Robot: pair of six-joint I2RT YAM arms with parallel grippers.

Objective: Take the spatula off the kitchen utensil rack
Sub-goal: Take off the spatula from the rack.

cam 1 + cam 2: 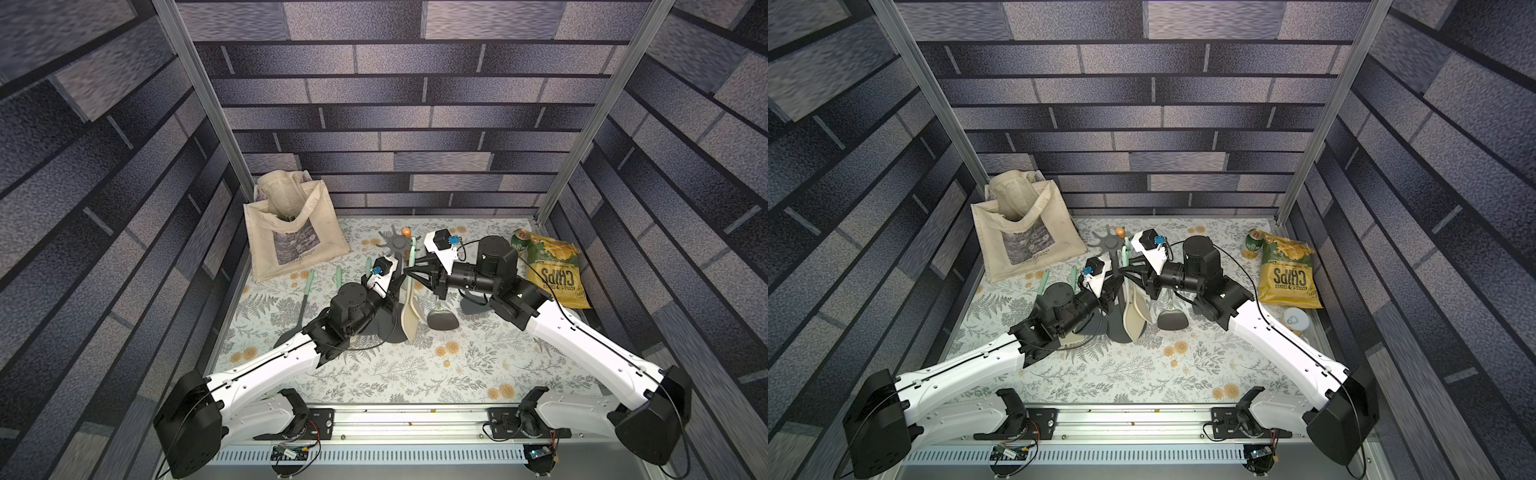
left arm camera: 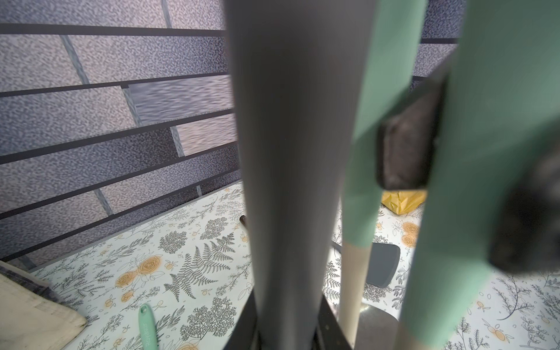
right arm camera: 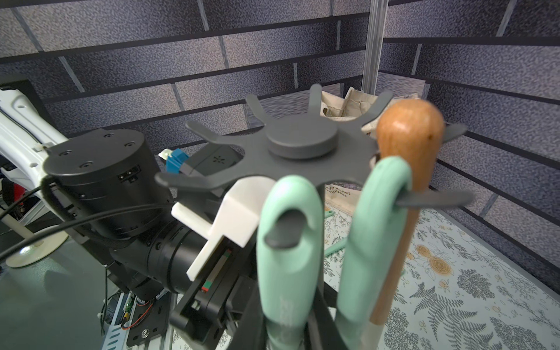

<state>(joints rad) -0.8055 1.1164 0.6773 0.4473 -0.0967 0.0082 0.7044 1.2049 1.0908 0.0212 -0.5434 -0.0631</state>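
Presently: kitchen utensil rack (image 1: 397, 243), upright, its pole pinched between the left gripper's (image 1: 394, 297) jaws. Spatula (image 3: 288, 242), mint handle, hanging from a rack hook, is clamped by the right gripper (image 1: 409, 272) below that hook. A second mint handle (image 3: 372, 242) and a wooden handle (image 3: 409, 136) hang just beside that grip.

rack (image 1: 395, 243) 1 | tote (image 1: 291, 232) 1 | chips bag (image 1: 552, 270) 1 | cans (image 1: 1252, 246) 2 | arms (image 1: 266, 365) 2
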